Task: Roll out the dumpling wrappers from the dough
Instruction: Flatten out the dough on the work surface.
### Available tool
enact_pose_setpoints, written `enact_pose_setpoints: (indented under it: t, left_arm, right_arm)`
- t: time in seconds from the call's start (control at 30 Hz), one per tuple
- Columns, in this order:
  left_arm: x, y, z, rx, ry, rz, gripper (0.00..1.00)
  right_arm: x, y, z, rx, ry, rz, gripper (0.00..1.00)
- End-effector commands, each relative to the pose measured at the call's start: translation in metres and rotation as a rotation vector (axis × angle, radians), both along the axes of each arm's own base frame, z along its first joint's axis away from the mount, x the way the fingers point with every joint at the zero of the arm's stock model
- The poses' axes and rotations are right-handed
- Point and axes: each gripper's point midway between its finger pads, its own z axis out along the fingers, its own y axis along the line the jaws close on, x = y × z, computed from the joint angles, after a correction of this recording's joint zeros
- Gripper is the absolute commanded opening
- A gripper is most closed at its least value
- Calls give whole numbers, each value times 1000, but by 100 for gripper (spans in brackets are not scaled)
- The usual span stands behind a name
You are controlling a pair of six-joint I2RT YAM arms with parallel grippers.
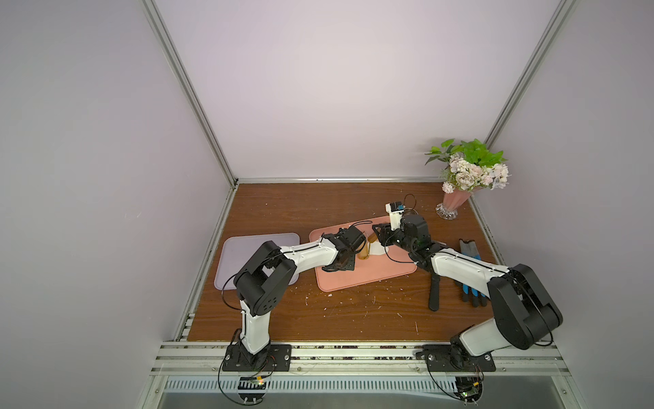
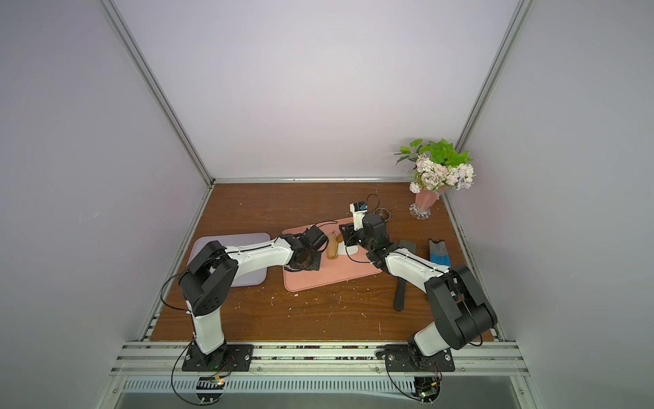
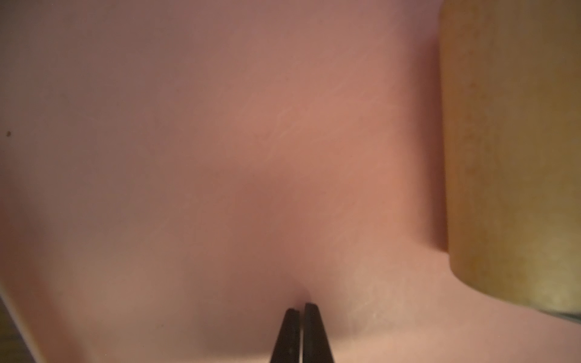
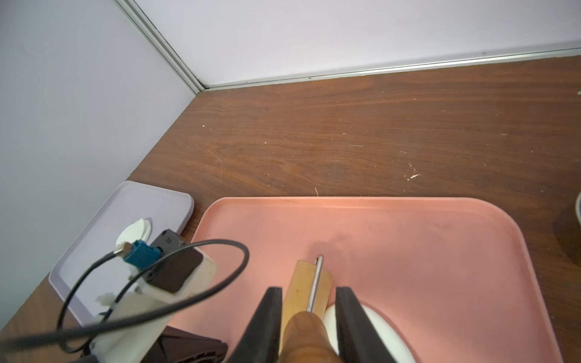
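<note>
Right claw (image 4: 308, 290): jaws part open, clamped on the handle of the wooden roller (image 4: 297, 292), one finger (image 4: 267, 314) on each side of it. The roller is held over the pink tray (image 4: 408, 251), and a thin metal rod runs along its top.

Left claw (image 3: 302, 309): jaws together, holding nothing. Its tips sit low over bare pink tray, just beside the roller barrel (image 3: 503, 157). Can't tell if the tips touch the tray.

The dough (image 4: 371, 330) is a flat white sheet on the pink tray, under and beside the roller at the right claw. It shows in both top views (image 1: 378, 249) (image 2: 348, 249), between the two wrists.

On the lilac tray (image 4: 103, 239) there's a round white disc (image 4: 134, 234), half hidden behind the left arm's camera mount (image 4: 176, 283). It looks like a dumpling wrapper, can't confirm.

Steel ring cutter (image 2: 382, 213) sits on the table (image 1: 354, 311) past the pink tray's far corner.
</note>
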Motion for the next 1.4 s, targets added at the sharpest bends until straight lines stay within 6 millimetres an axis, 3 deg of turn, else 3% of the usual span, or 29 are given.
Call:
enact_pose_setpoints:
  t: [0.0, 0.07, 0.13, 0.33, 0.43, 0.5, 0.63, 0.73, 0.9, 1.07, 1.37]
  left_arm:
    - [-32, 33, -39, 123, 147, 11, 0]
    - [-32, 34, -39, 124, 146, 13, 0]
    - [-32, 34, -39, 126, 146, 12, 0]
    - [-32, 35, -38, 125, 145, 15, 0]
    - [-32, 35, -37, 122, 144, 20, 0]
    - [-32, 35, -38, 123, 144, 20, 0]
    - [-32, 35, -38, 120, 145, 20, 0]
    - [-32, 35, -39, 121, 147, 17, 0]
    - [-32, 34, -40, 119, 151, 14, 0]
    - [-32, 32, -39, 119, 150, 8, 0]
    - [-35, 36, -43, 130, 158, 8, 0]
  right_arm:
    - [-37, -29, -86, -219, 249, -8, 0]
    - [-35, -25, -76, -196, 234, 0, 0]
    - [-33, -18, -54, -149, 196, 21, 0]
    - [-25, 2, 55, 30, 9, 84, 0]
    - [-23, -6, 94, 86, -60, 57, 0]
    - [-20, -20, 103, 82, -80, 0, 0]
    - [-14, -54, 85, 51, -54, -157, 0]
    - [-11, -66, 66, 36, -36, -229, 0]
    - [-7, -70, 15, -21, 71, -272, 0]
    - [-16, -77, -41, -137, 196, -292, 0]
    - [-28, -83, -81, -193, 268, -304, 0]
